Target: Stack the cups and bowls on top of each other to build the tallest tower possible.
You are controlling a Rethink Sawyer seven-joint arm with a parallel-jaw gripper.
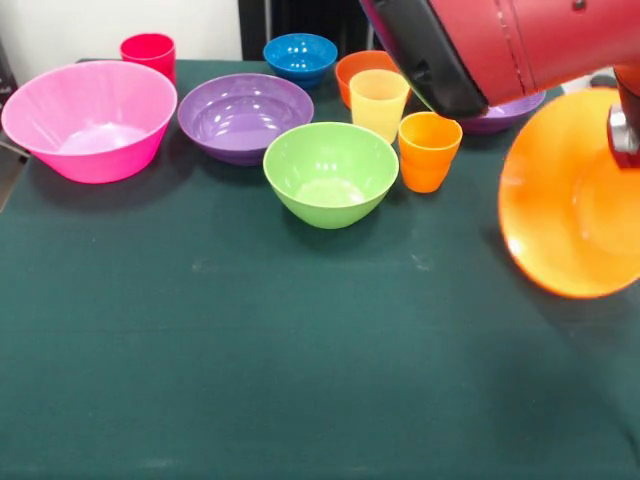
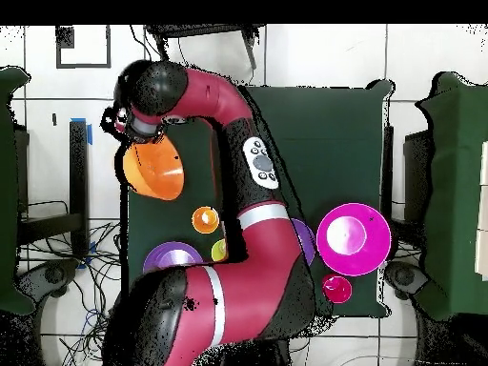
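Note:
The big orange bowl (image 1: 570, 200) hangs tilted on its side above the table's right part, its opening facing left. My gripper (image 1: 622, 135) is shut on its upper rim. Seen from overhead, the gripper (image 2: 136, 133) and this bowl (image 2: 152, 170) sit at the cloth's left edge. Standing upright along the back are the pink bowl (image 1: 90, 120), red cup (image 1: 148, 52), a purple bowl (image 1: 245, 115), blue bowl (image 1: 300, 57), small orange-red bowl (image 1: 358, 68), pale yellow cup (image 1: 379, 103), orange cup (image 1: 429, 150) and green bowl (image 1: 330, 172). My arm half hides a second purple bowl (image 1: 505, 112).
Dark green cloth (image 1: 250, 340) covers the table. My red arm (image 1: 500, 40) crosses the upper right of the front view. In the overhead view the arm (image 2: 257, 229) covers most of the row of bowls; the pink bowl (image 2: 354, 238) and red cup (image 2: 336, 288) show.

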